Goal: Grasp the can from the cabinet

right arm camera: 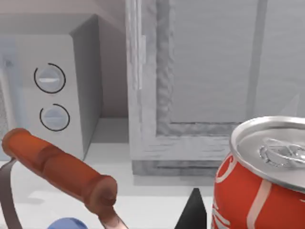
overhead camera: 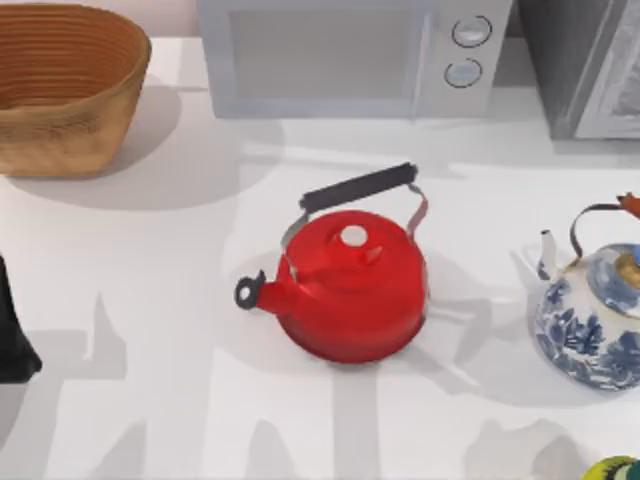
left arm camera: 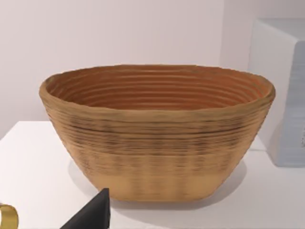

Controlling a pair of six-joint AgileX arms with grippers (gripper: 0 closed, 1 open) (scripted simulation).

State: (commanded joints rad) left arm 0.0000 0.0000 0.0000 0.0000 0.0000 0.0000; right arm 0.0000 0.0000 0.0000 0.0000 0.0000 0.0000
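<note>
The can (right arm camera: 259,188) is red and white with a silver top. It stands upright and very close in the right wrist view. A dark part of my right gripper (right arm camera: 193,212) shows right beside it, and I cannot tell whether it holds the can. Beyond the can stands the grey cabinet (right arm camera: 209,71) with its door shut; in the top view the cabinet (overhead camera: 590,70) is at the back right. My left arm (overhead camera: 15,335) is parked at the table's left edge, its gripper (left arm camera: 90,215) facing the basket.
A red kettle (overhead camera: 350,285) sits mid-table, with a blue-and-white kettle (overhead camera: 590,320) at the right and its orange handle (right arm camera: 62,171) near the can. At the back are a microwave (overhead camera: 350,55) and a woven basket (overhead camera: 60,90). A round yellow-green and black thing (overhead camera: 612,468) lies at the front right.
</note>
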